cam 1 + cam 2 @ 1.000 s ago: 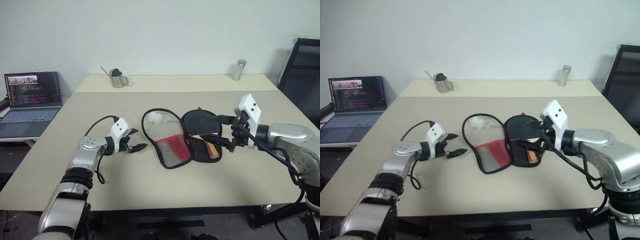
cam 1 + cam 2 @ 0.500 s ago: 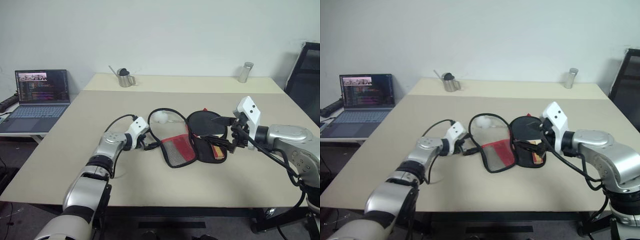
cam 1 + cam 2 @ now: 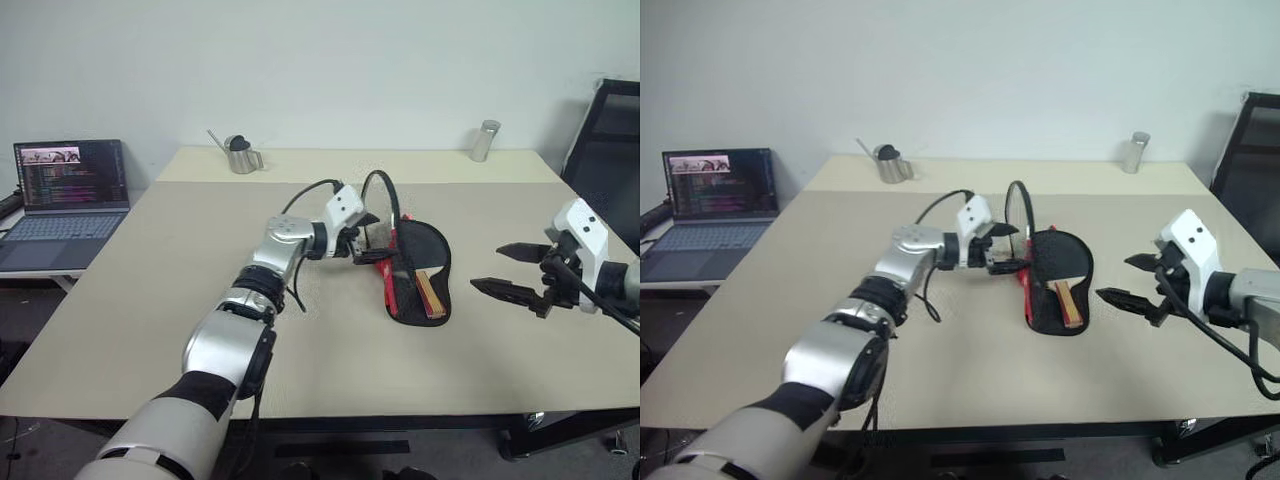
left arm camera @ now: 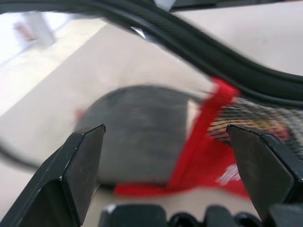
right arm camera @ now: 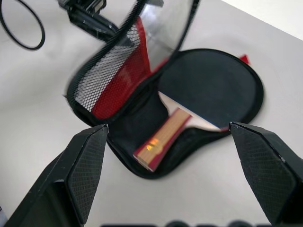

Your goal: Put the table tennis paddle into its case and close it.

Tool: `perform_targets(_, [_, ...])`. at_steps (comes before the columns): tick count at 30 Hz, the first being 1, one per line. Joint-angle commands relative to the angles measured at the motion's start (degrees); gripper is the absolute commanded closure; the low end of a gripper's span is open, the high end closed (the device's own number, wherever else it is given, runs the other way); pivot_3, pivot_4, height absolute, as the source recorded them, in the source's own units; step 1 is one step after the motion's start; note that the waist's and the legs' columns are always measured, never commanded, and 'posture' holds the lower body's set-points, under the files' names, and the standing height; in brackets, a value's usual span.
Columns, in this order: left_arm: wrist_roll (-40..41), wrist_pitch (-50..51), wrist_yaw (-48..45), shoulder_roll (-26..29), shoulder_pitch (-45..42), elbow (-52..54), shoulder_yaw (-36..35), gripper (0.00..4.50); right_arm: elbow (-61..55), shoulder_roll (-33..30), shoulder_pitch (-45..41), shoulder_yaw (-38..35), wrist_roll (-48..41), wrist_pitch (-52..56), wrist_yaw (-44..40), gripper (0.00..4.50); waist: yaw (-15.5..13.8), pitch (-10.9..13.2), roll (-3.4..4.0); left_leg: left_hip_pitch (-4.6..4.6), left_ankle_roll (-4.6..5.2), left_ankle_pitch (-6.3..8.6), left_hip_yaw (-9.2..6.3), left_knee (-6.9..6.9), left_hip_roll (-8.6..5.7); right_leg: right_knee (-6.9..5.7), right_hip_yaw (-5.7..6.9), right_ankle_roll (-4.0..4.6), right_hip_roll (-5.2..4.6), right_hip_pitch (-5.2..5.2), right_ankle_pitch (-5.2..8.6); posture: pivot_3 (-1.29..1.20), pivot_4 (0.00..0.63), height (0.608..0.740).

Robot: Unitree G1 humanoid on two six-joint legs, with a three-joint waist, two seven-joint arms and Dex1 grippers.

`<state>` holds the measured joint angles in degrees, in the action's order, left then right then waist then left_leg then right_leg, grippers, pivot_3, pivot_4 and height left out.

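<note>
One half of the case lay flat near the middle of the table, black inside, while its other flap, red with a mesh pocket and a black zip edge, stood raised almost upright along the side nearer the robot's left. The table tennis paddle lay inside the flat half, black face filling the round end, its light wooden handle with red trim pointing toward the near edge of the table.

The left arm reached across from the left, its left gripper level at the raised flap. Its two black fingers were spread wide on the outer side of the flap, and whether either one touched the fabric could not be told. The right gripper hung above the table well to the right of the case, aimed toward it, its fingers spread apart with nothing between them.

Bare tabletop surrounded the case on all sides, with broad open room between it and the right gripper and toward the near edge. A small metal pitcher and a metal tumbler stood far back, well apart. A laptop sat on a separate surface at the left, and a black chair stood at the right.
</note>
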<state>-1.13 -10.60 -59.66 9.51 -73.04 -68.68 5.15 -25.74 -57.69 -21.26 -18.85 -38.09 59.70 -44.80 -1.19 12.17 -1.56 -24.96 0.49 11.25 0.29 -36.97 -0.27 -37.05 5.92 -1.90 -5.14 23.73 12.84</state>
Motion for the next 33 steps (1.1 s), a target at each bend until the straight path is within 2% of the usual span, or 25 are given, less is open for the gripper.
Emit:
perform_targets(1, [-1.8, -1.5, 4.3, -2.3, -2.1, -2.8, 0.3, 0.00, -2.8, -0.3, 1.4, -3.0, -1.1, 0.8, 1.6, 0.02, 0.0, 0.0, 0.00, 0.02, 0.00, 0.00, 0.01, -0.01, 0.01, -0.01, -0.02, -0.02, 0.00, -0.01, -0.01, 0.00, 0.150, 0.740])
perform_targets(6, [-4.4, -2.4, 8.9, -5.0, -2.3, -5.0, 1.2, 0.00, -3.0, 0.1, 2.8, -3.4, -1.3, 1.4, 3.8, 0.02, 0.0, 0.0, -0.01, 0.02, 0.00, 0.00, 0.09, -0.03, -0.01, 0.02, -0.14, -0.11, 0.00, 0.00, -0.07, 0.00, 0.150, 0.740])
perform_targets(11, [-4.3, -2.9, 8.7, -5.5, -2.0, -4.8, 0.2, 0.00, 0.3, 2.8, 0.1, -0.5, 0.1, 0.5, 7.8, 0.02, 0.0, 0.0, 0.00, 0.02, 0.00, 0.00, 0.11, -0.02, -0.02, 0.05, -0.17, -0.12, -0.01, 0.00, -0.08, 0.00, 0.150, 0.740])
perform_targets(14, [-2.6, -2.7, 6.3, -4.1, -1.6, -3.7, -1.4, 0.00, 2.8, 5.5, -2.7, 1.7, 1.1, -0.1, 10.1, 0.02, 0.0, 0.0, 0.01, 0.04, 0.00, 0.00, 0.16, -0.04, -0.01, 0.02, -0.21, -0.09, 0.00, 0.02, -0.11, 0.00, 0.150, 0.740])
perform_targets(19, [1.2, -2.5, -1.6, 1.6, 1.9, 0.5, -4.5, 0.00, 9.6, 10.1, -7.0, 6.1, 3.8, -2.5, 11.9, 0.02, 0.5, 0.0, 0.02, 0.06, 0.00, 0.00, 0.19, -0.03, 0.05, 0.01, -0.25, -0.06, 0.07, 0.04, -0.13, 0.00, 0.150, 0.740])
perform_targets(24, [7.2, 3.8, -9.4, 7.2, 7.7, 10.8, -7.8, 0.00, 18.7, 14.9, -11.0, 8.3, 7.0, -4.7, 13.9, 0.02, 0.8, 0.0, 0.05, 0.07, 0.00, -0.01, 0.25, -0.03, 0.04, -0.03, -0.31, 0.02, 0.08, 0.07, -0.18, 0.00, 0.150, 0.740])
perform_targets(27, [11.4, 11.0, -12.7, 10.9, 13.1, 22.3, -9.0, 0.00, 24.2, 17.2, -13.4, 10.3, 10.2, -7.1, 15.0, 0.02, 0.9, 0.0, 0.05, 0.06, 0.00, -0.01, 0.25, -0.03, 0.02, -0.02, -0.34, 0.14, 0.07, 0.06, -0.27, 0.00, 0.150, 0.740])
perform_targets(33, [14.5, 20.0, -9.4, 16.1, 21.5, 38.9, -9.9, 0.00, 33.7, 22.5, -18.7, 13.7, 15.8, -10.9, 18.0, 0.02, 1.2, 0.0, 0.07, 0.12, 0.00, -0.02, 0.30, -0.05, 0.04, -0.07, -0.45, 0.20, 0.09, 0.06, -0.32, 0.00, 0.150, 0.740])
